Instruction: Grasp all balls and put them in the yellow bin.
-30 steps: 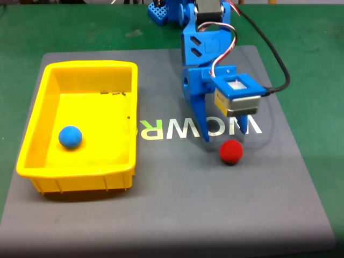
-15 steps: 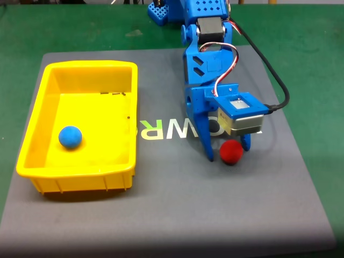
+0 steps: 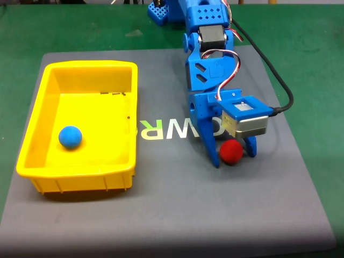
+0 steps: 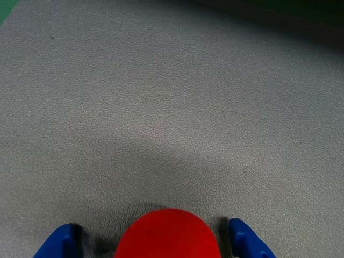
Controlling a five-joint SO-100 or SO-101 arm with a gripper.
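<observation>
The red ball (image 3: 231, 152) rests on the grey mat, right of the yellow bin (image 3: 35, 122). My blue gripper (image 3: 234, 157) has come down over it, open, with one finger on each side of the ball. In the wrist view the red ball (image 4: 166, 235) fills the bottom centre between the two blue fingertips (image 4: 60, 242), with small gaps on both sides. The blue ball (image 3: 70, 136) lies inside the yellow bin, near its left front part.
The grey mat (image 3: 177, 204) with pale lettering lies on a green table (image 3: 317, 64). A black cable (image 3: 269, 48) runs from the wrist camera back toward the arm's base. Open mat stretches in front of and right of the gripper.
The arm has lowered and reached forward, bringing the open fingers down around the red ball. Both balls stayed where they were.
</observation>
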